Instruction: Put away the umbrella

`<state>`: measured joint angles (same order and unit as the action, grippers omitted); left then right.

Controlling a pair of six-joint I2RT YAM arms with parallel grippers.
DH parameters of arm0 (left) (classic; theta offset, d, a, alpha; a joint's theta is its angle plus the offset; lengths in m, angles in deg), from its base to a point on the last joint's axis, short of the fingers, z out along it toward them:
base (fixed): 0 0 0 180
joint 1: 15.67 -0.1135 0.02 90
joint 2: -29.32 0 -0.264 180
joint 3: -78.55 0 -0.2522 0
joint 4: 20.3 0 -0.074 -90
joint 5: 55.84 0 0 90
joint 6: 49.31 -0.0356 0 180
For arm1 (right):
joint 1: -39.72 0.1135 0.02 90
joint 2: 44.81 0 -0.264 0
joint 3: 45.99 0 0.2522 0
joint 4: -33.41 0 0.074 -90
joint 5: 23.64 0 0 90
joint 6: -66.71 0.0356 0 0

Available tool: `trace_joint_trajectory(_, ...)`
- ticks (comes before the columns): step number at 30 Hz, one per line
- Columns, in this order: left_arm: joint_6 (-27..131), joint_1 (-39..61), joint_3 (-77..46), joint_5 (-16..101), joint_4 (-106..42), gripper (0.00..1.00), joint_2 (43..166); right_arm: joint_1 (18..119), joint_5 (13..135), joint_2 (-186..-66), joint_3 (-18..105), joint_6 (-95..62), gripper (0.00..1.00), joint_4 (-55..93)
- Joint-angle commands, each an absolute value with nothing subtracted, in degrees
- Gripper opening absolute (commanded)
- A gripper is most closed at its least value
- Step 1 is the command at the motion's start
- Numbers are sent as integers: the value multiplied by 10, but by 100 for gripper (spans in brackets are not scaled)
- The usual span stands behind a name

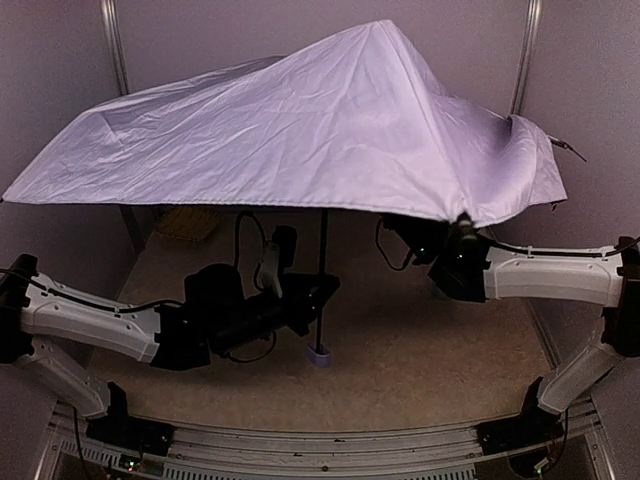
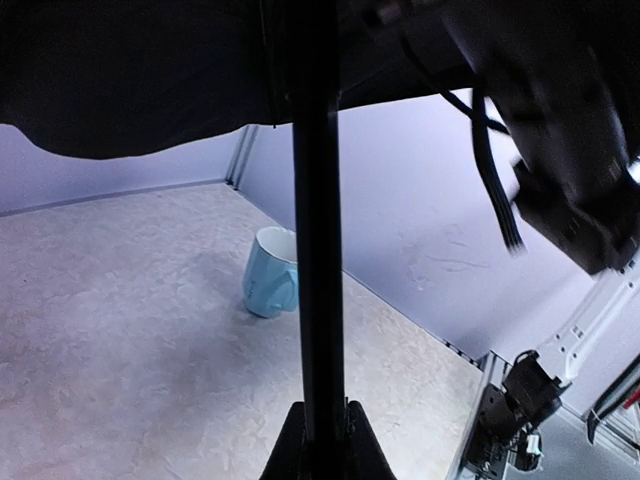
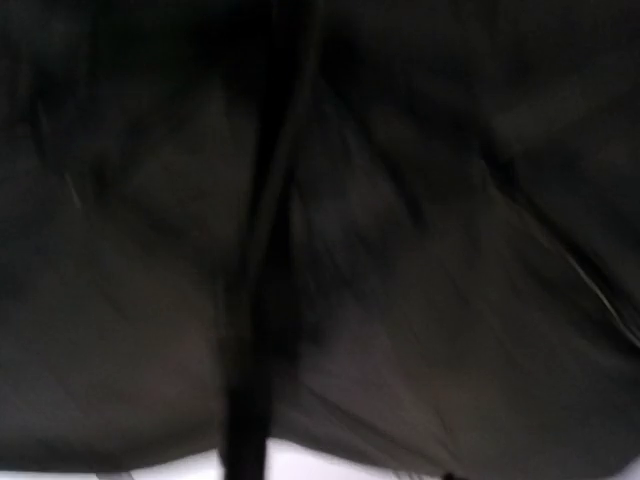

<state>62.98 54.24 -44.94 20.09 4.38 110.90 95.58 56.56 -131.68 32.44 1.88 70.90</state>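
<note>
The umbrella point(image 1: 300, 120) is seen open and upright over the middle of the surface point(image 1: 430, 350). Its pale lavender canopy is spread wide across the upper part of the top view, and much of the back of the work area is hidden by it. The canopy is peaked right of centre, and its right edge is drooped and crumpled. A thin black shaft point(image 1: 323, 270) is carried straight down from under the canopy to a small lavender handle point(image 1: 318, 352), which is held in the air above the surface between the two arms. The left end effector point(image 1: 318, 292) is brought in from the left and is closed on the shaft a little above the handle. In the left wrist view its fingers are seen pressed against either side of the shaft at the bottom edge. The black underside of the canopy is shown along the top of that view. A light-blue cup point(image 2: 268, 285) is stood upright on the surface behind the shaft, close to the right wall and well apart from the handle. The right end effector point(image 1: 418, 235) is raised under the drooping right edge of the canopy, close to the fabric. Only dark, blurred fabric and a dark rib are shown in the right wrist view, so it cannot be told whether this end effector is open or closed.
</note>
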Motion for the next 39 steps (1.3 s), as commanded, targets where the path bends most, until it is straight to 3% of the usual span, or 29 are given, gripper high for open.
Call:
trace_joint_trajectory(1, 606, 545, -392, 138, 17, 0, 1111, 989, 456, -1295, 281, -79, 53, 621)
trace_joint_trajectory(7, 661, 546, -365, 86, -35, 0, 1125, 1003, 404, -1278, 301, -113, 55, 575)
trace_joint_trajectory(13, 659, 551, -325, 64, -71, 0, 1138, 1004, 379, -1311, 314, -216, 55, 688)
trace_joint_trajectory(22, 647, 560, -324, 34, -78, 0, 1145, 1001, 396, -1370, 414, -266, 58, 713)
trace_joint_trajectory(30, 640, 559, -341, 46, -52, 0, 1137, 980, 447, -1425, 538, -244, 55, 620)
trace_joint_trajectory(39, 652, 560, -376, 49, -16, 0, 1125, 967, 420, -1424, 515, -216, 54, 606)
